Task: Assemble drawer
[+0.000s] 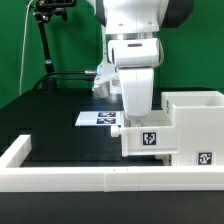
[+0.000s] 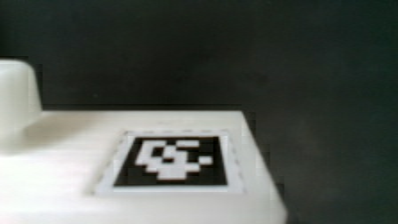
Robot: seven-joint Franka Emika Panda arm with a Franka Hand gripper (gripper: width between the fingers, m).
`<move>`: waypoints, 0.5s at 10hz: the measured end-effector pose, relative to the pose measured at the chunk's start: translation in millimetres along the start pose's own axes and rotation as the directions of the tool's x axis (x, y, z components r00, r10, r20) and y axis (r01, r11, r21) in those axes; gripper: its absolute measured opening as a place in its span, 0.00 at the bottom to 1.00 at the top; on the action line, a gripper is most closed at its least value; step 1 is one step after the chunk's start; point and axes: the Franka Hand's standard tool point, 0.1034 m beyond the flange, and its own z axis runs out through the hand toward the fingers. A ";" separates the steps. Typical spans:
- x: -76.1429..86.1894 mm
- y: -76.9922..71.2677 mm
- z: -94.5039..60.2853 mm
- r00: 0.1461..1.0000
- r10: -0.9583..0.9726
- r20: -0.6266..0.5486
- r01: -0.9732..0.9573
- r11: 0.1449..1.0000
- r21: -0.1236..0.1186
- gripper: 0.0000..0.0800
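A small white open-topped tray (image 1: 148, 138) with a black-and-white tag on its side stands against the exterior view's left side of the tall white housing (image 1: 195, 125). My gripper (image 1: 137, 116) reaches straight down onto the tray's top edge and appears shut on it; its fingertips are hidden by the tray. In the wrist view the tray's tagged face (image 2: 171, 158) is very close and blurred and fills the lower part of the picture. A white block (image 2: 15, 92) at the picture's edge is out of focus. The second small tray is out of view.
A low white border wall (image 1: 90, 178) runs along the front and the exterior view's left of the black table. The marker board (image 1: 97, 118) lies flat behind the tray. A black stand (image 1: 45, 45) rises at the back left. The housing carries a tag (image 1: 206, 157).
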 end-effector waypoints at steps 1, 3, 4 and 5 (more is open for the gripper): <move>1.1 0.6 -0.4 1.000 -0.002 0.006 0.002 1.000 0.002 0.06; -1.4 0.9 -0.4 1.000 0.014 0.008 -0.014 1.000 0.000 0.06; -1.6 0.8 -0.4 1.000 0.015 0.008 -0.015 1.000 0.000 0.06; -1.7 0.8 -0.4 1.000 0.015 0.008 -0.015 1.000 0.000 0.06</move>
